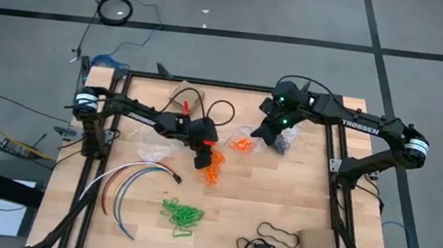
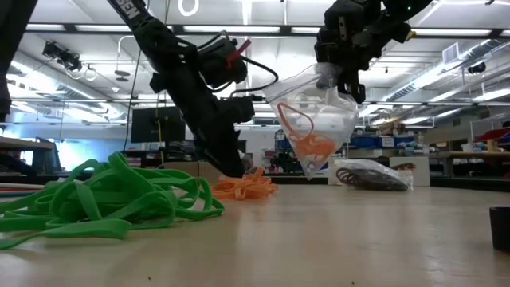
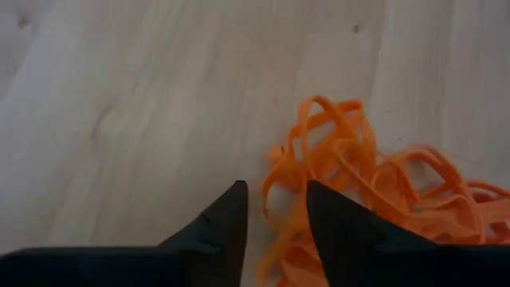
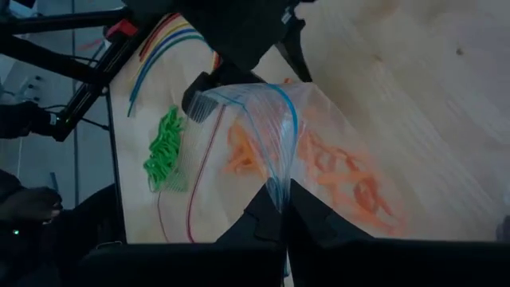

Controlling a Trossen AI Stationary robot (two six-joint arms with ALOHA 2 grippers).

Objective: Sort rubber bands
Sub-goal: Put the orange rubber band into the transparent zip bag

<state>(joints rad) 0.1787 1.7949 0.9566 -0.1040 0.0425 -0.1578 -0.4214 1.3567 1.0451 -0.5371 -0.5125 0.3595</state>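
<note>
A heap of orange rubber bands (image 1: 212, 171) lies mid-table. My left gripper (image 3: 276, 185) stands open at its edge, pointing steeply down, with a few orange strands (image 3: 280, 231) between its fingers. A clear zip bag (image 2: 315, 119) with orange rubber bands (image 2: 307, 147) in it hangs above the table from my right gripper (image 4: 283, 203), which is shut on it. Green rubber bands (image 1: 181, 214) lie in a heap near the front. A second bag with dark rubber bands (image 2: 370, 175) lies flat on the table at the back right. My left gripper has its fingertips (image 3: 231, 215) down at the edge of the orange heap, with strands in the gap; whether the fingers touch them, I cannot tell. My right gripper pinches the zip bag's top edge (image 4: 279, 185) between its two fingers, which slant down. The bag hangs below them, its mouth open and its bottom clear of the table.
Long curved coloured cables (image 1: 131, 183) lie at the front left. An empty clear bag (image 1: 152, 153) lies below the left arm. A black cord loop (image 1: 271, 235) and a cardboard box (image 1: 317, 247) sit at the front right. Bare wood shows between the heaps.
</note>
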